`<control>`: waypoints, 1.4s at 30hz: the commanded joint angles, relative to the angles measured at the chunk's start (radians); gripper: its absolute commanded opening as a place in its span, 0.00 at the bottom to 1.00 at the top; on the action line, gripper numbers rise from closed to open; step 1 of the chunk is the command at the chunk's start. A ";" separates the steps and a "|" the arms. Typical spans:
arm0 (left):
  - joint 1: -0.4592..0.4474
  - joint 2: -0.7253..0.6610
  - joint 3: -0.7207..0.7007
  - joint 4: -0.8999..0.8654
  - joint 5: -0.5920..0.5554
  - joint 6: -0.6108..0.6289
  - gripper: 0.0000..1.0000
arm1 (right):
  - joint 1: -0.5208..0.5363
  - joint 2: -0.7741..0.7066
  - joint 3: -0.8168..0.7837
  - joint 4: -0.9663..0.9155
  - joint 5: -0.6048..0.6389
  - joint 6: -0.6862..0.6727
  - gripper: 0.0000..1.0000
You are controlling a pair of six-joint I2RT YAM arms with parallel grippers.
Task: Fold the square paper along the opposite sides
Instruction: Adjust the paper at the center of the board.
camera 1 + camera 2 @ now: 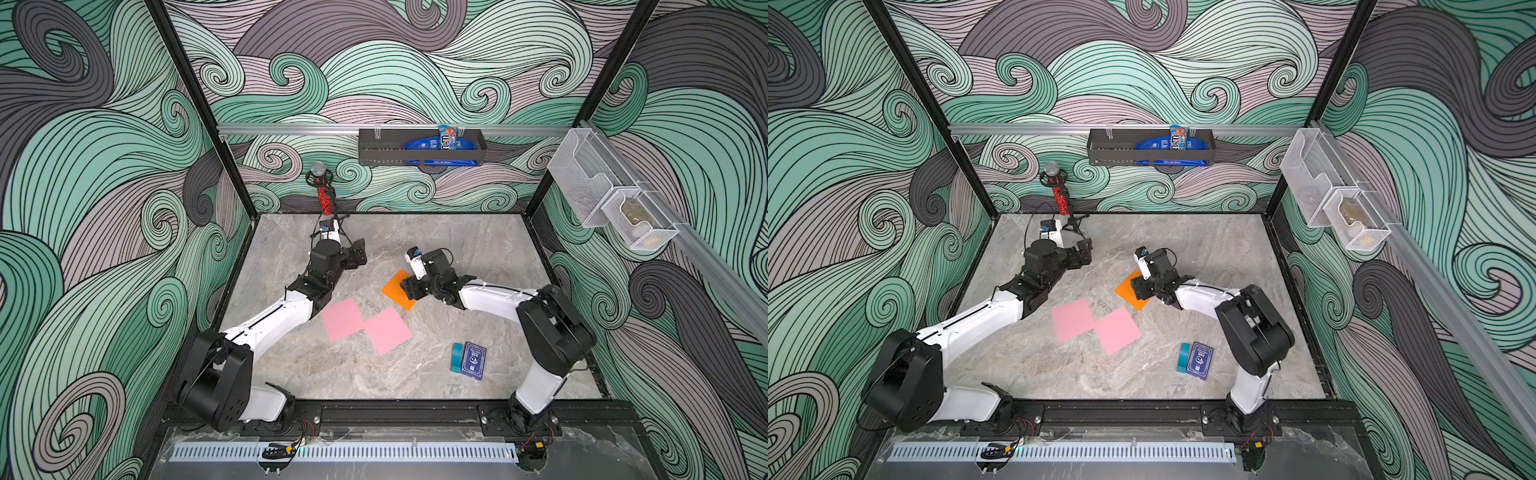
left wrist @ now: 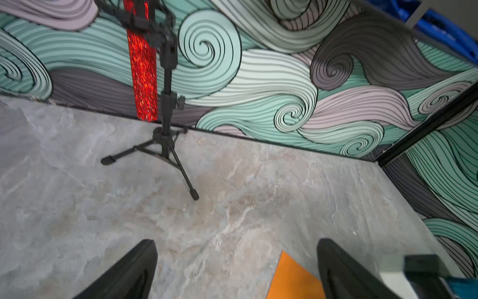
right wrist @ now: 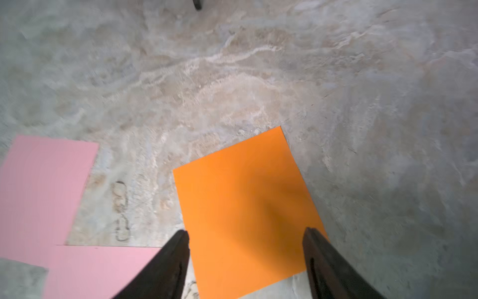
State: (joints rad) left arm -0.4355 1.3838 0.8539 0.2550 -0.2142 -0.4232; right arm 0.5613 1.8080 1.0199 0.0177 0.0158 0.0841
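Observation:
An orange square paper (image 1: 394, 291) (image 1: 1127, 291) lies flat on the marble table, right of centre. My right gripper (image 1: 409, 289) (image 1: 1140, 289) hovers over its near-right part, covering it in both top views. In the right wrist view that gripper (image 3: 245, 230) is open, its jaws straddling the orange paper (image 3: 243, 196) with nothing pinched. Two pink square papers (image 1: 343, 319) (image 1: 387, 330) lie corner to corner nearer the front. My left gripper (image 1: 359, 253) (image 2: 236, 242) is open and empty farther back, with a corner of the orange paper (image 2: 292, 279) showing by one jaw.
A red microphone on a black tripod (image 1: 324, 195) (image 2: 165, 145) stands at the back wall, close to the left gripper. A blue card box (image 1: 473, 360) and a teal block (image 1: 456, 357) lie front right. A black basket (image 1: 419, 147) and mesh bins (image 1: 602, 195) hang on the walls.

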 commanded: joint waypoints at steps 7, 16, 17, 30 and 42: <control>-0.046 -0.015 -0.021 -0.095 0.010 -0.076 0.99 | 0.021 0.179 0.119 -0.042 0.034 -0.046 0.52; -0.045 0.032 0.070 -0.296 -0.054 -0.178 0.99 | 0.092 0.221 0.036 0.025 0.294 0.126 0.54; -0.045 0.032 0.079 -0.306 -0.040 -0.180 0.98 | 0.103 0.218 0.021 0.036 0.328 0.169 0.54; -0.045 0.100 0.103 -0.313 0.136 -0.169 0.92 | 0.112 0.231 0.096 0.162 0.216 0.473 0.56; -0.046 0.066 0.137 -0.358 0.133 -0.158 0.91 | 0.064 0.028 0.067 0.127 0.046 0.073 0.55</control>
State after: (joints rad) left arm -0.4793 1.4826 0.9558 -0.0845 -0.0956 -0.5896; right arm 0.6407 1.8915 1.1160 0.1692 0.1276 0.3237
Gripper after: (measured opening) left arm 0.910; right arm 0.551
